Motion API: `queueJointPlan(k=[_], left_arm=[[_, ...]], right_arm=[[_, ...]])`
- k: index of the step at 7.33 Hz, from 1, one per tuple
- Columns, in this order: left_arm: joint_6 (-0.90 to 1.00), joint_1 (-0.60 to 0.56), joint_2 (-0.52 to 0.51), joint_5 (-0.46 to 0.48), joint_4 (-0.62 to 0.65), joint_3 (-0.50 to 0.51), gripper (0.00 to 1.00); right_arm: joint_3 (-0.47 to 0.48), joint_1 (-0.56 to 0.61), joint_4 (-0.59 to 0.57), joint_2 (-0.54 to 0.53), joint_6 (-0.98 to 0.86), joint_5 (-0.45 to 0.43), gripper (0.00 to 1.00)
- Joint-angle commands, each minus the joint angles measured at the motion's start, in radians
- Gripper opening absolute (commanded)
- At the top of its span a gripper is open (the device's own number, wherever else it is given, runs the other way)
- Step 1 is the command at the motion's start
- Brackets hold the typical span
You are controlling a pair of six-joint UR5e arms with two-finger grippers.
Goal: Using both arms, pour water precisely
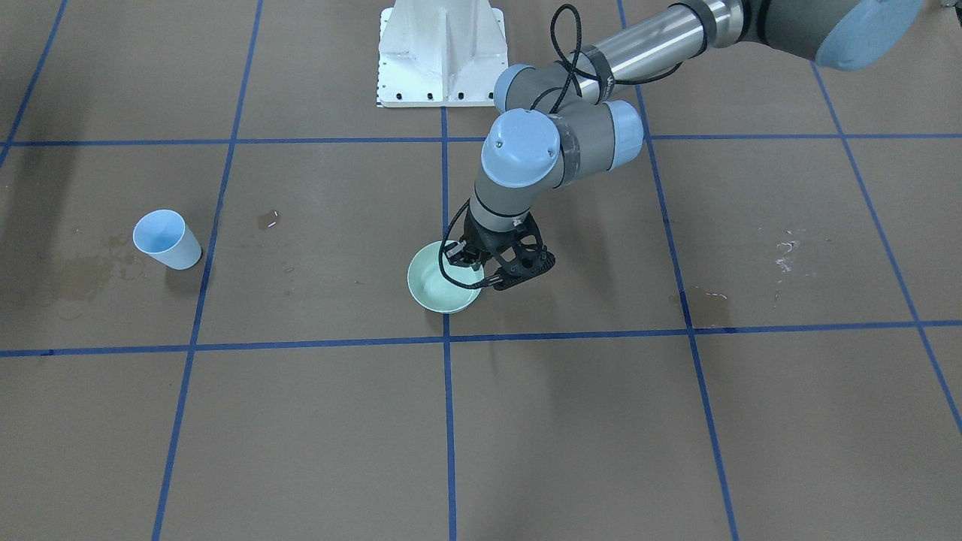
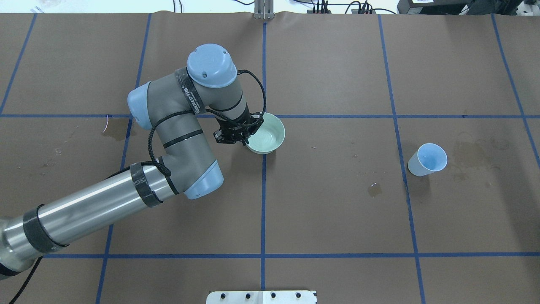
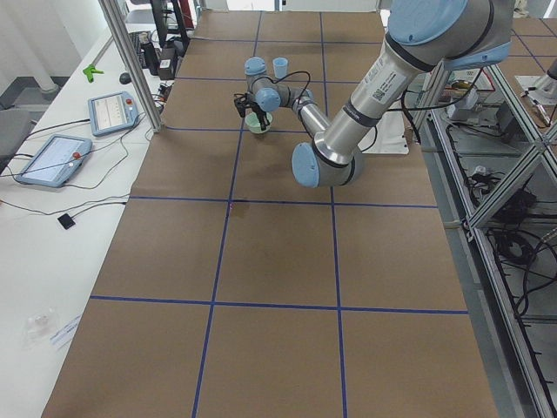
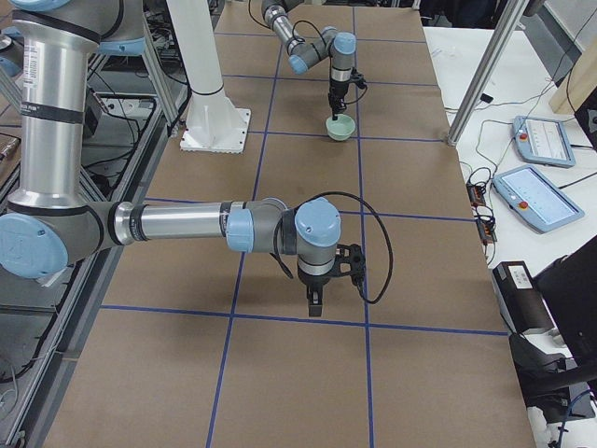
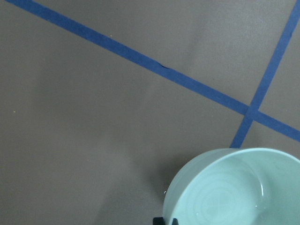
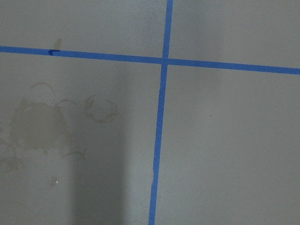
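A pale green bowl (image 1: 442,289) (image 2: 268,134) sits near the table's middle on a blue tape crossing. My left gripper (image 1: 482,278) (image 2: 247,140) points down and is shut on the bowl's rim, one finger inside and one outside. In the left wrist view the bowl (image 5: 234,187) shows faint ripples and a glint of water low on its wall. A light blue cup (image 1: 167,239) (image 2: 427,159) stands alone on my right side; I cannot tell what it holds. My right gripper (image 4: 315,301) shows only in the exterior right view, low over bare table; I cannot tell whether it is open or shut.
A small puddle (image 1: 268,219) (image 2: 374,189) lies between bowl and cup. Dried water stains (image 2: 468,152) (image 6: 37,126) mark the paper by the cup. The white pedestal (image 1: 442,52) stands at my base. Tablets and cables (image 3: 52,157) lie on the side desks.
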Motion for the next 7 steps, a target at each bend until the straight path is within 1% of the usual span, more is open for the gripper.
queueJointPlan(k=[1,2,3,4,5,6,7], left_arm=[[0.008,0.002,-0.001,0.000,-0.030,0.009,0.99],[0.006,-0.001,0.001,0.002,-0.028,-0.005,1.00],[0.005,-0.012,0.004,0.003,-0.019,-0.047,1.00],[0.006,-0.050,0.010,-0.001,0.020,-0.125,1.00],[0.011,-0.082,0.024,0.000,0.159,-0.225,1.00],[0.012,-0.116,0.051,-0.003,0.241,-0.314,1.00],[0.062,-0.142,0.132,-0.009,0.268,-0.419,1.00]], right_arm=[[0.001,0.000,0.000,0.000,0.000,0.000,1.00],[0.002,0.000,0.000,0.001,-0.002,0.000,1.00],[0.010,0.000,0.000,0.009,-0.002,0.000,1.00],[0.012,0.002,-0.002,0.061,0.000,-0.003,1.00],[0.005,0.002,-0.014,0.149,0.000,-0.058,1.00],[0.031,0.002,-0.003,0.112,0.003,-0.060,1.00],[0.050,0.000,-0.003,0.095,0.033,-0.057,1.00]])
